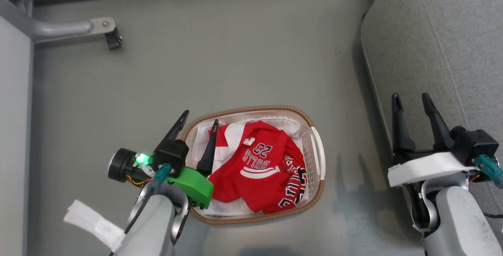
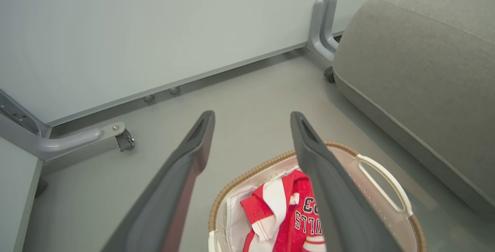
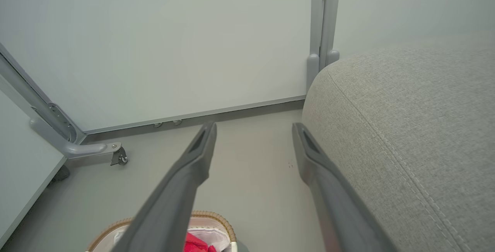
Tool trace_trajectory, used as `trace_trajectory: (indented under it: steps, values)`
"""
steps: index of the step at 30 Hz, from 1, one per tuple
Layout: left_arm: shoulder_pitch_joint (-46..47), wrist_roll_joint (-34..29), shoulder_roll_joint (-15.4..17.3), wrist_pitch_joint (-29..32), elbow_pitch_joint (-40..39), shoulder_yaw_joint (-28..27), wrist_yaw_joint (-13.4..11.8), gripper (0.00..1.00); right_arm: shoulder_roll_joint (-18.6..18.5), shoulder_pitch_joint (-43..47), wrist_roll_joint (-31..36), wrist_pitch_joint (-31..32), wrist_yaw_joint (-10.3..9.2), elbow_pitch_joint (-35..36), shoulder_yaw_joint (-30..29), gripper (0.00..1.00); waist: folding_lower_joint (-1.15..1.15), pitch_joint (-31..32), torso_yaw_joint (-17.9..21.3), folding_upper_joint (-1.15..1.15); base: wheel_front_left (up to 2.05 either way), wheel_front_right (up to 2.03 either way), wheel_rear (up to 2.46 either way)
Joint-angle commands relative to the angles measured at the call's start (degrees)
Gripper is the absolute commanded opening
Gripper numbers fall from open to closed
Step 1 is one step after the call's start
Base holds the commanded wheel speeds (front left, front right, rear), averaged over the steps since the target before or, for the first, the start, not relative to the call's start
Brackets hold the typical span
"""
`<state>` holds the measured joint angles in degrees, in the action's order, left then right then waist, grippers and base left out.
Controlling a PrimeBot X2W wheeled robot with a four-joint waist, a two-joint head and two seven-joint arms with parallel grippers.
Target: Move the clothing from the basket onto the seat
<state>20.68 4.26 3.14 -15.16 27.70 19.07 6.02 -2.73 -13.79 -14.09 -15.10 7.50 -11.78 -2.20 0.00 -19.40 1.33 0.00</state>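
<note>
Lying crumpled in the basket (image 1: 275,108), the clothing (image 1: 259,169) looks to us light, limp and rather slick. It is two red pieces heaped together. The jersey (image 1: 261,155) lettered "BULLS 23" lies on top, and the second garment (image 1: 291,187), with bold black-and-white lettering, is tucked under it at the near right. We judge the cloth will sag and trail when lifted, and the two pieces may come up tangled or one may slide off.

A pinch on a raised fold seems the best hold. The red-and-white fold (image 1: 226,140) at the far left of the heap stands proud of the white liner (image 1: 232,208), so fingers could close on it without catching the liner beneath.

The basket stands on the grey floor (image 1: 220,63). Our left gripper (image 1: 200,117) hangs over the basket's left end, jaws spread wide and holding nothing, with one finger above the rim and the other beside the cloth. Our right gripper (image 1: 410,96), likewise spread and empty, hovers well to the right at the edge of the seat (image 1: 440,43). The seat rises to the right of the basket, with a strip of floor between them.
</note>
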Motion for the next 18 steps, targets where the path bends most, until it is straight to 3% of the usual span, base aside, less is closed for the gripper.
trace_trajectory:
  steps: [1,11,18]
  values:
    - [2.7,-1.2,1.0,0.0,2.3,1.3,0.4,1.00,-0.3,-1.4,-0.3,-0.1,-0.02,0.4,-0.4,1.00,0.00,-8.4,3.5,0.00,0.00,0.00,0.00]
    - [14.4,-4.6,1.8,0.2,18.8,14.2,1.5,1.00,-0.2,-6.0,-2.0,-0.1,-0.02,2.3,-0.6,1.00,0.00,-19.0,5.9,0.00,0.00,0.00,0.00]
    - [19.4,1.4,1.2,0.5,26.7,28.4,1.5,1.00,-0.3,-8.4,-3.3,-0.1,-0.02,3.1,0.2,1.00,0.00,-23.0,7.5,0.00,0.00,0.00,0.00]
